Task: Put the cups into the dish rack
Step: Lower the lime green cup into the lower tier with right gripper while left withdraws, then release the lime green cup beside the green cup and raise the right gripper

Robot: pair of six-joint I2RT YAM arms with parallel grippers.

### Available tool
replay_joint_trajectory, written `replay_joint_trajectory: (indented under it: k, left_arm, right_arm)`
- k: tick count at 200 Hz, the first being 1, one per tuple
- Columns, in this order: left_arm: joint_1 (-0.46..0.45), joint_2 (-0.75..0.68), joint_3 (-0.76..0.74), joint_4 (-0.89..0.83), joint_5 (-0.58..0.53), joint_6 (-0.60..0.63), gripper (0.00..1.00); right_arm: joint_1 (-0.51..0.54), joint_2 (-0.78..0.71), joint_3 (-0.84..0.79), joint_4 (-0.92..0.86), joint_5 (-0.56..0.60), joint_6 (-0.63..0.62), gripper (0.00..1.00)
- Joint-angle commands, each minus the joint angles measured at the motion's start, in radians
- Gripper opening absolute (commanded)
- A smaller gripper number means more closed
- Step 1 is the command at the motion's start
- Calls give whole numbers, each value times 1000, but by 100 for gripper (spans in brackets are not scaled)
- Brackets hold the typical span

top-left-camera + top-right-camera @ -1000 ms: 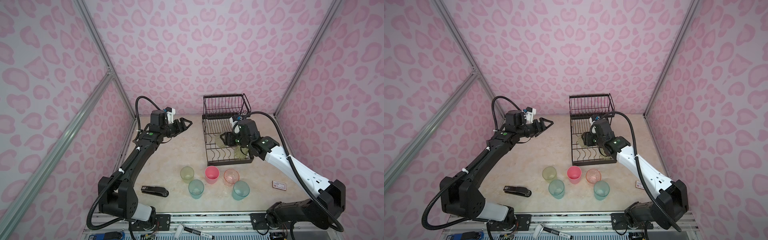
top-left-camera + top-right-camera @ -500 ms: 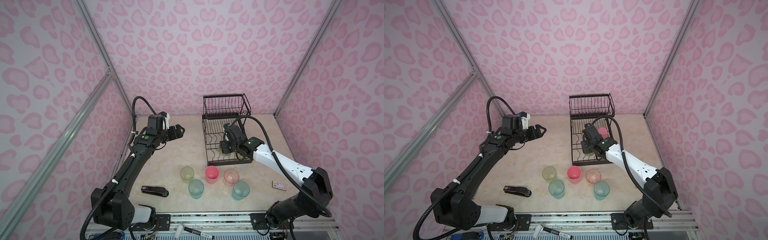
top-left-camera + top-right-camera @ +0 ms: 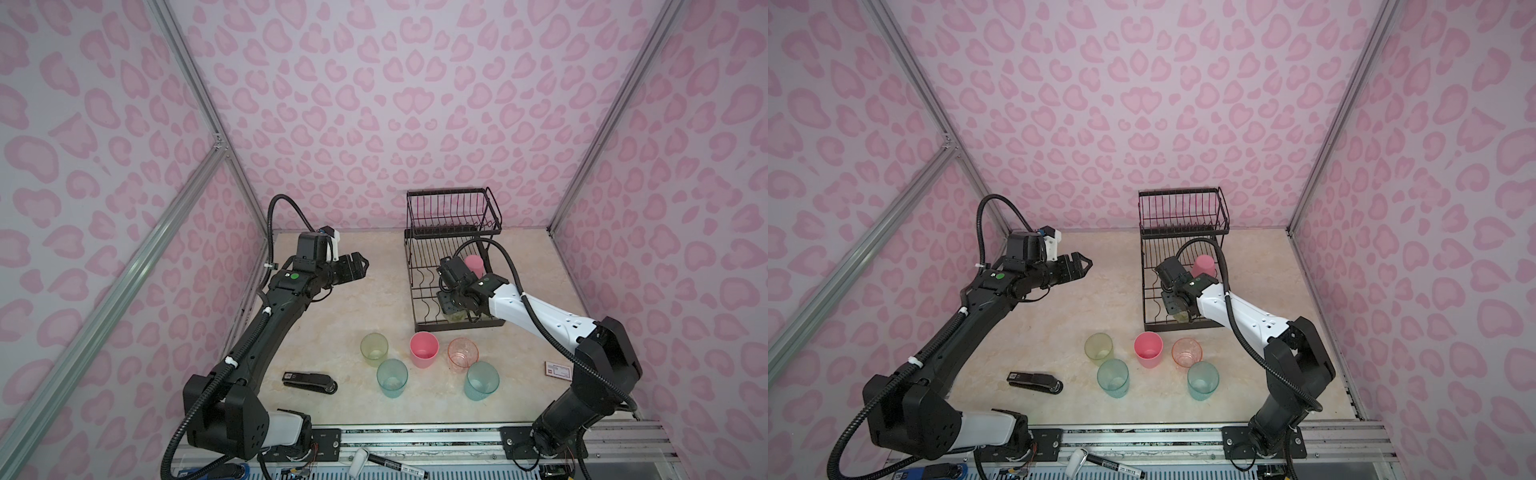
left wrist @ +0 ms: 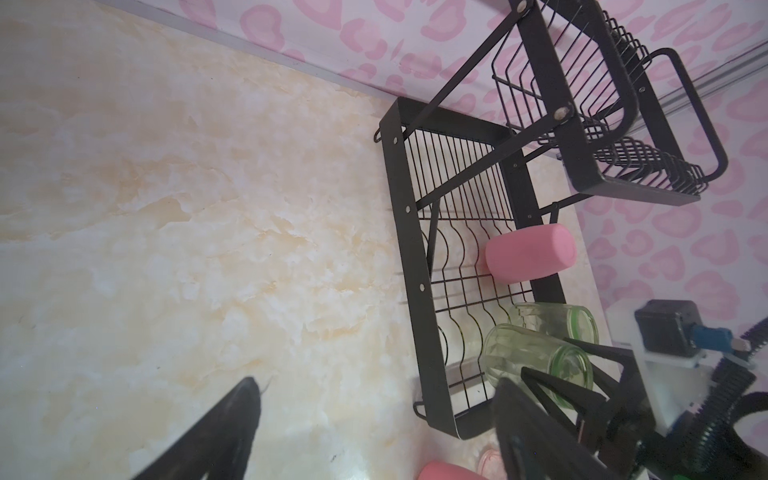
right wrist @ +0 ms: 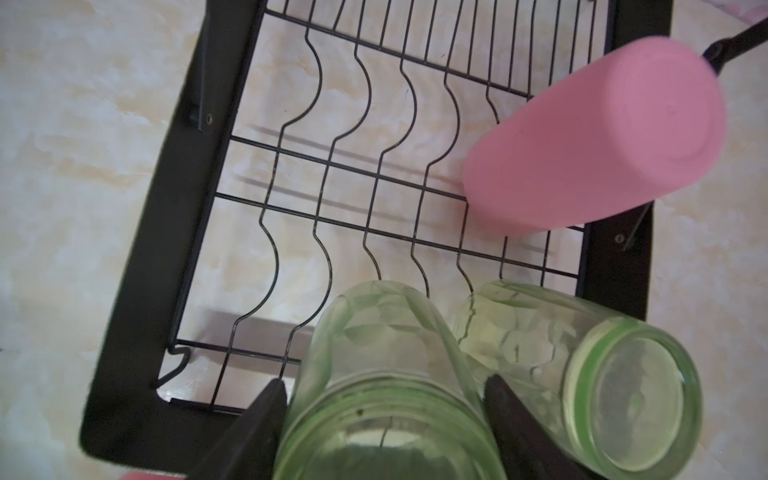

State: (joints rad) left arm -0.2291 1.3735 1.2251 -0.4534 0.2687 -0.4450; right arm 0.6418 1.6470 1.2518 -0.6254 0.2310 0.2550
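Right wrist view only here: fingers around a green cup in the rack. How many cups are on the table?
Observer: Five, upright in front of the rack: yellow-green cup, pink cup, orange cup, two teal cups.
Operator: Other arm?
Observer: Left gripper is open and empty, above the table left of the rack, away from your green cup.
Operator: Anything up top?
Observer: No cup in the top basket.
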Motion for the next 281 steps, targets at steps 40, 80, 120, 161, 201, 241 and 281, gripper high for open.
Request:
replay_joint_trajectory:
  k: [40,80,120,161,201,241,281]
  left_arm:
    - [1,20,-5,11,11,6,89]
    - [1,29,-3,11,12,5,89]
    - [2,33,-4,11,11,5,90]
    - [1,39,-4,11,13,8,90]
    - [1,40,-6,12,11,8,90]
    - [2,41,-7,10,6,8,90]
    - [1,37,-9,3,-5,9,90]
  right_arm:
    - [-1,47,-14,36,1,19,59]
    - [-11,46,-25,47,-25,23,64]
    - [-14,44,-32,47,-30,21,69]
    - [-16,43,-34,45,-35,18,74]
    - [-19,32,-29,39,-29,13,81]
    - [-19,5,-22,41,-32,9,86]
    - [-19,-34,-8,30,-20,1,89]
